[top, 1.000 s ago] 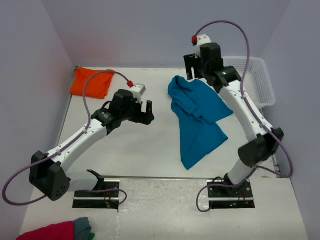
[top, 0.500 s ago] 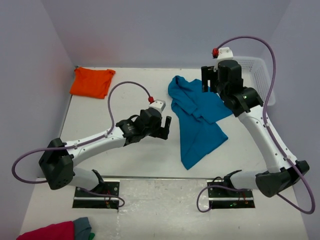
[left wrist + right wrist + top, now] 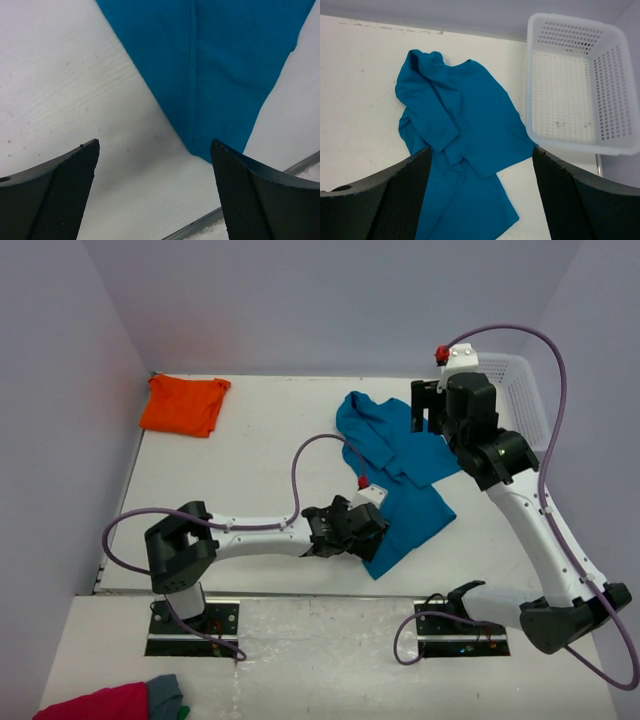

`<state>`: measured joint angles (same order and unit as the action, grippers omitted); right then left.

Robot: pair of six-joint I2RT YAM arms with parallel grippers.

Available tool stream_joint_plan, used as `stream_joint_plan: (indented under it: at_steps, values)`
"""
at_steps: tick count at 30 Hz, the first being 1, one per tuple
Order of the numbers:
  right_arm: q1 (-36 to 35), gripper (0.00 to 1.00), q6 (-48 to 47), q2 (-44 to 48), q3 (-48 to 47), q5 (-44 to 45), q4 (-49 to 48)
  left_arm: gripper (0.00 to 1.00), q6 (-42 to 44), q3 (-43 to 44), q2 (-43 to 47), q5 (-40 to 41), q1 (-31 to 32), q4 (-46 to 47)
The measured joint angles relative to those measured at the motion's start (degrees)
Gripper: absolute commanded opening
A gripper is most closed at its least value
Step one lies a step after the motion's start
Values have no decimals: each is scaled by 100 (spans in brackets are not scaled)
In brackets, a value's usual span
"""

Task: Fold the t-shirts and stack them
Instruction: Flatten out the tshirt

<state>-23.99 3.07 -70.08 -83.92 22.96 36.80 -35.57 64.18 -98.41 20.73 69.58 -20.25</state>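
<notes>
Lying on the desk: you have the teal-blue t-shirt right of centre, rumpled and unfolded, its near corner pointing at the front edge of the desk.
Orange t-shirt: you see the orange t-shirt as a compact bundle in the far-left corner, well apart from the teal one.
Left gripper: your left gripper sits low at the near corner of the teal-blue t-shirt, fingers spread wide, with the corner tip and bare desk showing between them; nothing is held. Whether the fingers touch the cloth you cannot tell.
Right gripper: your right gripper hangs high over the far half of the teal-blue t-shirt, fingers apart and holding nothing.
Basket: the white basket stands at the far right, just beside the shirt's right edge.
Off the work area: a crimson-pink cloth and a grey cloth lie touching each other at the near-left.
</notes>
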Motion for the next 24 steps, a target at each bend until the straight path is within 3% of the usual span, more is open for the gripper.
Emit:
stream_joint_plan:
  at_steps: [3,6,17,24]
  values:
    - [0,82,22,55,48,-4,-44,89,-83,533,-334,273,186,-203]
    - [0,82,50,61,146,-7,-48,82,-199,911,-699,378,413,-238]
    - [0,82,101,243,385,-66,-50,75,-682,955,-1036,382,664,-695]
    - [-2,82,149,380,481,-170,-146,56,-883,957,-1379,356,713,-774]
